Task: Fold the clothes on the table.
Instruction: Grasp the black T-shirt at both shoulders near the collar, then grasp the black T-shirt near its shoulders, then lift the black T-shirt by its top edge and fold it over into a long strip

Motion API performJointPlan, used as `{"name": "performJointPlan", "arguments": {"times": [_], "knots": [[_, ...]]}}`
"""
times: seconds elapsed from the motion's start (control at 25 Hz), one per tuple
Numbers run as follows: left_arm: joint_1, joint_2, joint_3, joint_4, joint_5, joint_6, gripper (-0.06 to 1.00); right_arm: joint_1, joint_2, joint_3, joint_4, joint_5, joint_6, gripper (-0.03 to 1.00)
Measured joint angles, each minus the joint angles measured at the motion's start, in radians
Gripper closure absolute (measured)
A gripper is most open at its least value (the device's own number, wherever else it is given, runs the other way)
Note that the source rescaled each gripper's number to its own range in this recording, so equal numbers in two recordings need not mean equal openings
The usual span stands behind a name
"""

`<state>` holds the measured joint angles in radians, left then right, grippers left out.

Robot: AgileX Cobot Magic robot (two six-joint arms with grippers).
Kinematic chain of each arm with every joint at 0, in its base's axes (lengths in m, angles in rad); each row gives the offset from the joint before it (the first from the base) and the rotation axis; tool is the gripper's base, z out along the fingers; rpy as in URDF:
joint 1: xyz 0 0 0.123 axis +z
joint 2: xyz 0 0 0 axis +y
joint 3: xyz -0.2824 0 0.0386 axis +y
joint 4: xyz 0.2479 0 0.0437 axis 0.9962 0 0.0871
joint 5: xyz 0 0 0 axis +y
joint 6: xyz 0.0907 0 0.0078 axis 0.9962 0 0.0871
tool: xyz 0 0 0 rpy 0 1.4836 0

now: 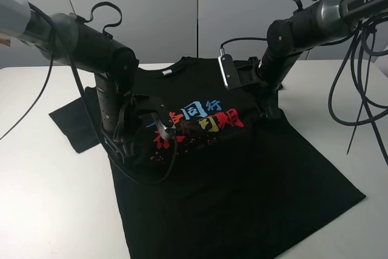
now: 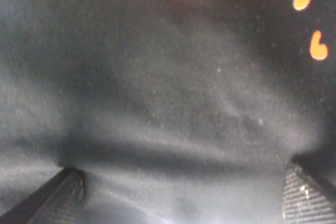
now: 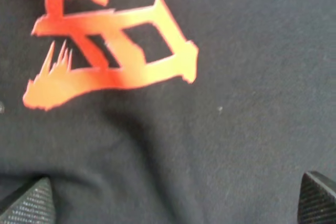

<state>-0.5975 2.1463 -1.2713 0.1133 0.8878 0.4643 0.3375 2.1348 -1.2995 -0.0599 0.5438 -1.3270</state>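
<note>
Black soft short-sleeved T-shirt (image 1: 242,180) with red, blue and yellow printed characters lies spread chest-up on the plain white matte table (image 1: 42,210), my left gripper (image 2: 184,184) and my right gripper (image 3: 173,192) both down on it, spread wide, nothing pinched between the 2 tips of either.

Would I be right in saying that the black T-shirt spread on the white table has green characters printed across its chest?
Not quite: the characters on the black T-shirt are mainly red and blue, not green, as the exterior high view shows.
</note>
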Motion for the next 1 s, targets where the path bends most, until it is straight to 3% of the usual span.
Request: {"name": "performJointPlan", "arguments": {"times": [0.2, 0.32, 0.44, 0.48, 0.64, 1.0], "knots": [[0.001, 0.012, -0.010, -0.002, 0.024, -0.049, 0.01, 0.000, 0.000, 0.000, 0.019, -0.005, -0.004, -0.03], [0.001, 0.013, -0.010, -0.004, 0.034, -0.061, 0.32, 0.000, 0.001, 0.000, 0.021, -0.005, -0.018, -0.03], [0.001, 0.014, -0.010, -0.010, 0.047, -0.063, 0.81, 0.000, 0.001, 0.000, 0.021, -0.006, -0.018, -0.03], [0.001, 0.014, -0.010, -0.016, 0.049, -0.056, 0.89, 0.000, 0.001, 0.000, 0.021, 0.000, -0.015, -0.03], [-0.001, 0.014, -0.010, -0.022, 0.051, -0.016, 0.94, 0.000, -0.008, 0.000, 0.021, 0.042, -0.001, -0.03], [-0.014, 0.016, -0.010, -0.029, 0.057, 0.144, 0.91, 0.000, -0.086, 0.000, 0.026, 0.140, -0.052, -0.03]]}}
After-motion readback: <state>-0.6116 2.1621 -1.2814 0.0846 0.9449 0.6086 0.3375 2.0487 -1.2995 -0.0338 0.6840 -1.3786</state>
